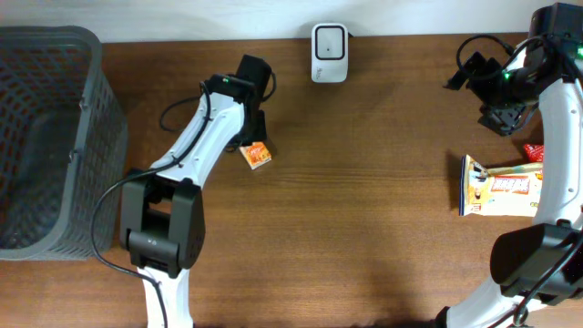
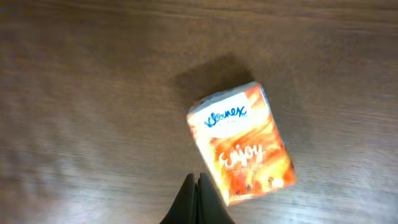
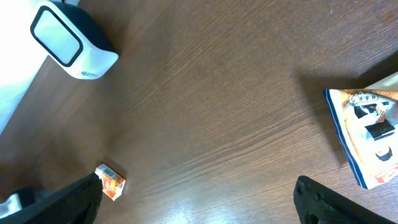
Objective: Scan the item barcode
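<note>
Tissue pack [image 2: 242, 146] lay flat on the bench [image 1: 364, 228], Kleenex face up, just beside the left claw [image 2: 198, 182] and a little to the right of its tips. Couldn't tell whether they touched. Left claw was clenched, fingers pressed together with nothing between them. Barcode side wasn't visible from any view.

Scanner [image 1: 329, 52] stood at the bench's far edge, beyond and to the right of the left claw, well apart from it. Only bare wood lay between pack and scanner.

Right claw [image 1: 504, 117] hung released, jaws spread wide, gripping nothing. Scanner was far off to its left. Snack packet [image 1: 501, 185] lay on its near side, partly under the right arm and cut off at the frame edge in the right wrist view. A small red wrapper [image 1: 533, 151] sat just beside that claw, mostly hidden by the arm.

Grey mesh basket [image 1: 91, 109] stood well to the left of the left claw. Its interior was dim, contents unreadable.
</note>
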